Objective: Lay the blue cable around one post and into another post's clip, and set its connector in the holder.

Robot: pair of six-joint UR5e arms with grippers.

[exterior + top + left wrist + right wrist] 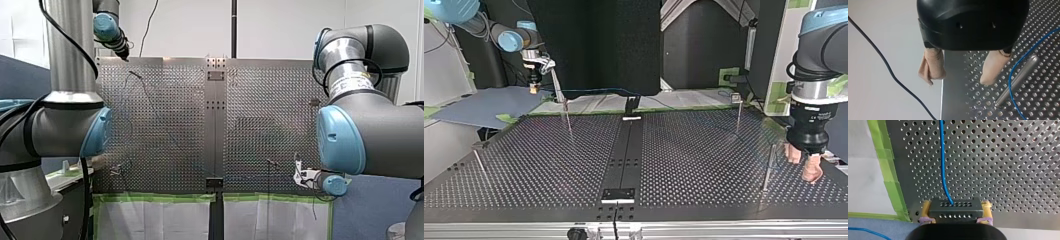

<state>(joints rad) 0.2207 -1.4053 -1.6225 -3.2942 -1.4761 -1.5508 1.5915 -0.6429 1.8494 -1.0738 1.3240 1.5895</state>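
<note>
Currently my right end effector is clamped on the black connector, yellow pads on either side, at the worktop's taped corner. The blue cable leaves the connector straight ahead, running away from the fingers across the perforations. My left end effector has its beige fingers apart with nothing between them; just beside them the cable curves round a post's base. What I take for the holder sits on the centre strip, towards the top view's right of the connector, so my right arm is nearer.
</note>
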